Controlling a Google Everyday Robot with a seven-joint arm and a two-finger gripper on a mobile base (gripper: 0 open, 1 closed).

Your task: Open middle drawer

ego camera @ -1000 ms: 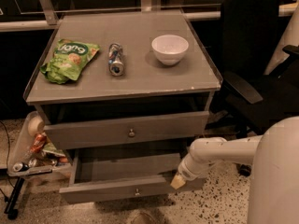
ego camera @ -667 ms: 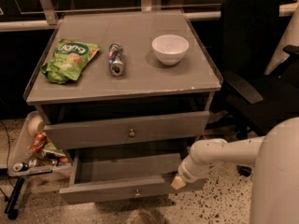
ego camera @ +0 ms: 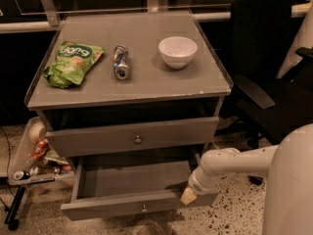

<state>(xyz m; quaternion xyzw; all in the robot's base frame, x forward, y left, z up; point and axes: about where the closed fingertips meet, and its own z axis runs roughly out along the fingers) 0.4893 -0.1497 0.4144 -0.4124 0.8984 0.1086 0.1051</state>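
Camera view: the middle drawer [ego camera: 112, 208] is seen pulled well out at 6 o'clock, under the worktop [ego camera: 146, 82]. The gripper [ego camera: 188, 196] sits at its 4 o'clock corner, grip state can't be told. Opening looks basically done, so only backing off is called for.
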